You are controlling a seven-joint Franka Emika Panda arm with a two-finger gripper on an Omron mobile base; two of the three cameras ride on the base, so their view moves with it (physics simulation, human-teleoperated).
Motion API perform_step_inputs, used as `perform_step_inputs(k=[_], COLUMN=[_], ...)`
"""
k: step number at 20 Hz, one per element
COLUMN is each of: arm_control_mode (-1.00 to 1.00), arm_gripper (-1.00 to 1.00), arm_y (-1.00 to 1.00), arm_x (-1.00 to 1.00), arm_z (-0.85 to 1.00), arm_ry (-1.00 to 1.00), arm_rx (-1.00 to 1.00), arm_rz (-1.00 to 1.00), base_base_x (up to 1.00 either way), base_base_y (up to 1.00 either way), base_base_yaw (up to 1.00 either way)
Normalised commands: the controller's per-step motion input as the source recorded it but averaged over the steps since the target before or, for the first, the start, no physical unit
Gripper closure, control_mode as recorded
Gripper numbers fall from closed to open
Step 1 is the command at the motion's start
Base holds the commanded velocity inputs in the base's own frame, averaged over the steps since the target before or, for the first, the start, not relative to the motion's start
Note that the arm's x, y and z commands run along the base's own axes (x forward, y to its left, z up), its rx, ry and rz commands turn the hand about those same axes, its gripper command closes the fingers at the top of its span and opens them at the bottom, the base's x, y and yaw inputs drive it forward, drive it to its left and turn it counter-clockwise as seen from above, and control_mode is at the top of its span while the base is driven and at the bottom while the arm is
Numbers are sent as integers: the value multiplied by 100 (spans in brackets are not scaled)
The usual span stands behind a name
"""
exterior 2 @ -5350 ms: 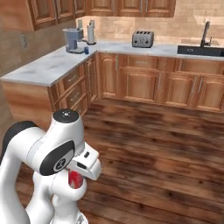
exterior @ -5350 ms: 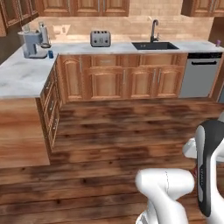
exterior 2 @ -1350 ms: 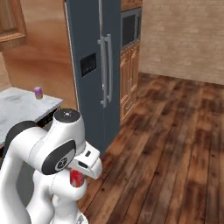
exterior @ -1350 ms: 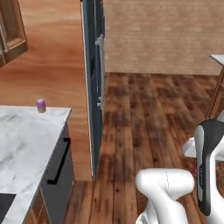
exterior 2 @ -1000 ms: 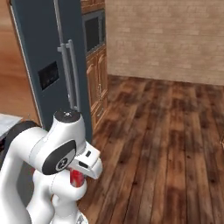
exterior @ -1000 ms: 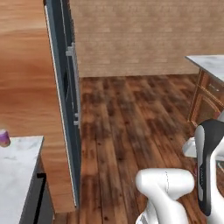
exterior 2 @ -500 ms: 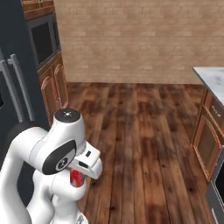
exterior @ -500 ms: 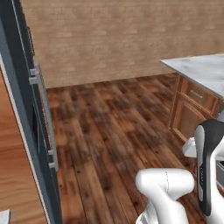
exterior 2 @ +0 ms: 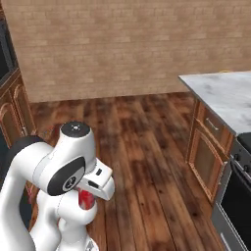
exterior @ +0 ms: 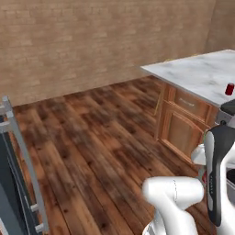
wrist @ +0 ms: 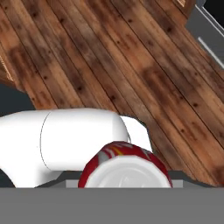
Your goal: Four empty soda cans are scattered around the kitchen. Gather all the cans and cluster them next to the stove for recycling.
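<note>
We carry a red soda can (wrist: 124, 168) in the hand (wrist: 124, 181), which is closed around it; in the hand view its silver top and red side sit right between the finger tips, above the wood floor (wrist: 109, 57). From the right base view the same can shows as a red patch tucked under the folded arm, close against the robot's body. A second red can (exterior: 229, 89) stands upright on the marble desk (exterior: 202, 75), near the dark edge of the stove (exterior 2: 240, 196), whose silver oven front rises at the right of the right base view.

The main risk, as we judge it, is in the approach: the arm is folded tight while the base is well apart from the desk, so unfolding too near the cabinet fronts could knock the can against the desk edge or loosen it. Setting it down carelessly could also tip the standing can. We see no open containers here; the cabinet doors under the desk are shut.
</note>
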Motion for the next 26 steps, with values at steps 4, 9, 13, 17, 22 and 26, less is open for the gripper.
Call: perform_step_inputs(k=[4, 9, 13, 17, 22, 26], arm_control_mode=[100, 100, 100, 100, 100, 100], arm_gripper=[100, 100, 100, 100, 100, 100], arm_y=[0, 0, 0, 0, 0, 0], arm_x=[0, 0, 0, 0, 0, 0], arm_z=[0, 0, 0, 0, 0, 0], arm_ry=[0, 0, 0, 0, 0, 0], arm_rx=[0, 0, 0, 0, 0, 0], arm_rz=[0, 0, 0, 0, 0, 0], base_base_x=[60, 52, 54, 61, 31, 26], base_base_y=[48, 52, 65, 75, 81, 83], base_base_yaw=[-39, -50, -52, -49, -40, -38])
